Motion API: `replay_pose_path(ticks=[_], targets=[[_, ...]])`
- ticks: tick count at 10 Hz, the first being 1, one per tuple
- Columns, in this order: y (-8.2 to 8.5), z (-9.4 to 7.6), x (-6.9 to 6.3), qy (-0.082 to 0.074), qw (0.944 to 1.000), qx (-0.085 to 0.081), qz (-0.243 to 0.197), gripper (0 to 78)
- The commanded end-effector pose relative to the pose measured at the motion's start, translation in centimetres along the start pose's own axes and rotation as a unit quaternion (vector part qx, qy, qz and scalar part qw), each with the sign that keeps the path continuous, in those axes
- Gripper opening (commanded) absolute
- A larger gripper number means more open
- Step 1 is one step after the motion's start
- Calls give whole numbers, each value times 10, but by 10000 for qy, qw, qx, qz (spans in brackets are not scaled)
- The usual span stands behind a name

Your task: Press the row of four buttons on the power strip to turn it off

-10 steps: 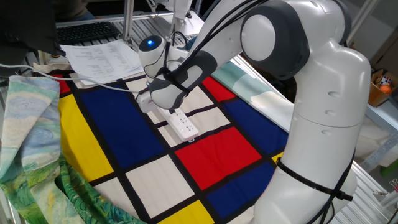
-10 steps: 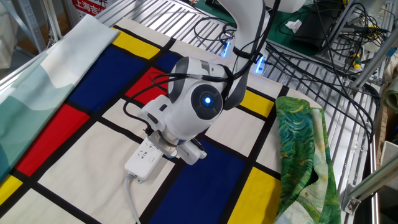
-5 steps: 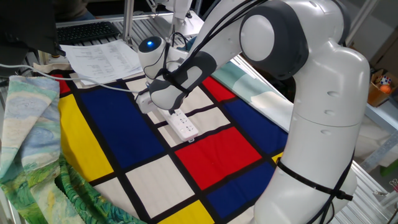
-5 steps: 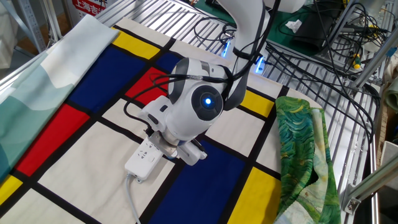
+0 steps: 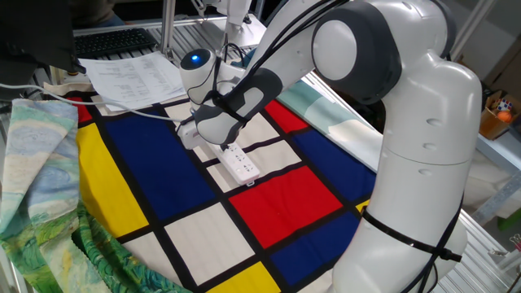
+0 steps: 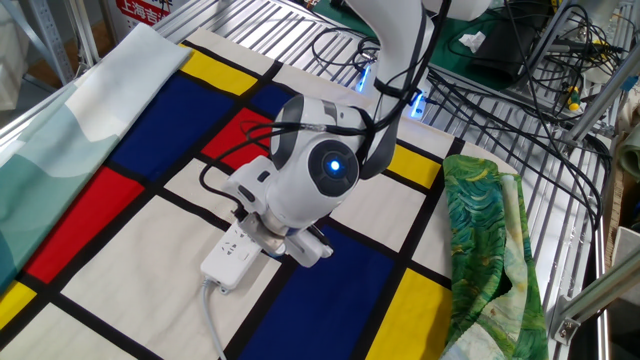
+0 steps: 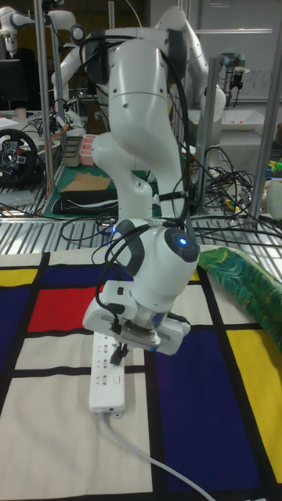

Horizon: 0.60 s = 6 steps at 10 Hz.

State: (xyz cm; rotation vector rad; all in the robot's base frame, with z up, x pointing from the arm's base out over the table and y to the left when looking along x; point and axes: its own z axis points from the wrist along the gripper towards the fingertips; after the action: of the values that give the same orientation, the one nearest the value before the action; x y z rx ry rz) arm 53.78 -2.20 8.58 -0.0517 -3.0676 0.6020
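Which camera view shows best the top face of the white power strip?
The tall fixed view: the power strip shows its sockets from above, under the gripper. One fixed view shows only its far half; the other shows only the cable half.

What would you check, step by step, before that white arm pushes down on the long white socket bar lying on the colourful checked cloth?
1. Long white plastic power strip lies flat on the checked cloth: ok.
2. Gripper sits above the strip, not off to one side: ok.
3. Fingertip lined up with one of the four tiny buttons: cannot tell, the wrist hides most of them.
4. Fingers open or shut: shut.
5. White cable trails away from the arm: ok.
6. Green patterned fabric lies apart from the strip: ok.
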Motion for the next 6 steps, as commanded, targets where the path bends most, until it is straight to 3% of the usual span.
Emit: replay_pose_path(ticks=[1,6], targets=[[-1,0,-1,-17,10000,2,0,0],[3,8,4,-34,10000,24,31,0]])
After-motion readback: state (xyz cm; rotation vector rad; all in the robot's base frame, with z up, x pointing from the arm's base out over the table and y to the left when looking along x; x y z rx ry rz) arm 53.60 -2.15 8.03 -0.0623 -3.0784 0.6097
